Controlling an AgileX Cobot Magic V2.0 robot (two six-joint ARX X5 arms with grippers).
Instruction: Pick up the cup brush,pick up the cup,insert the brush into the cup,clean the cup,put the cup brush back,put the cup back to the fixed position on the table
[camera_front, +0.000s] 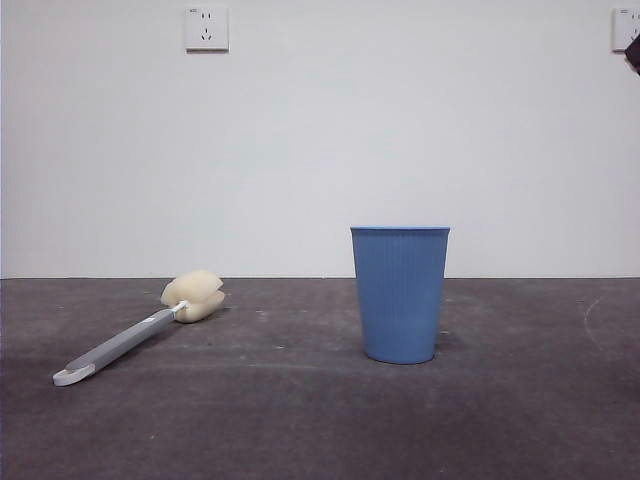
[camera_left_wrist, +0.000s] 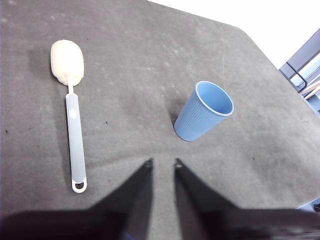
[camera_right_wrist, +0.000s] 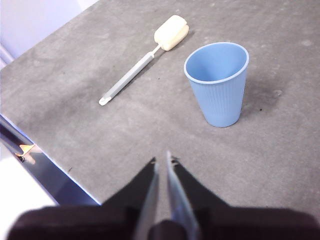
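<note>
The cup brush (camera_front: 125, 345) lies flat on the table (camera_front: 300, 430) at the left, with its cream sponge head (camera_front: 193, 296) toward the wall and its white tip toward the front. The blue ribbed cup (camera_front: 400, 295) stands upright and empty right of centre. In the left wrist view my left gripper (camera_left_wrist: 163, 162) hovers high above the table, slightly open and empty, with the cup (camera_left_wrist: 202, 112) and the brush (camera_left_wrist: 74, 132) ahead of it. Seen in the right wrist view, my right gripper (camera_right_wrist: 162, 160) hangs high too, its jaws almost together and empty, short of the cup (camera_right_wrist: 220, 95) and the brush (camera_right_wrist: 132, 75).
A white wall with a socket (camera_front: 206, 28) stands behind the table. A black arm tip (camera_front: 633, 52) shows at the top right corner. The right wrist view shows the table's front edge (camera_right_wrist: 50, 170) close by the gripper.
</note>
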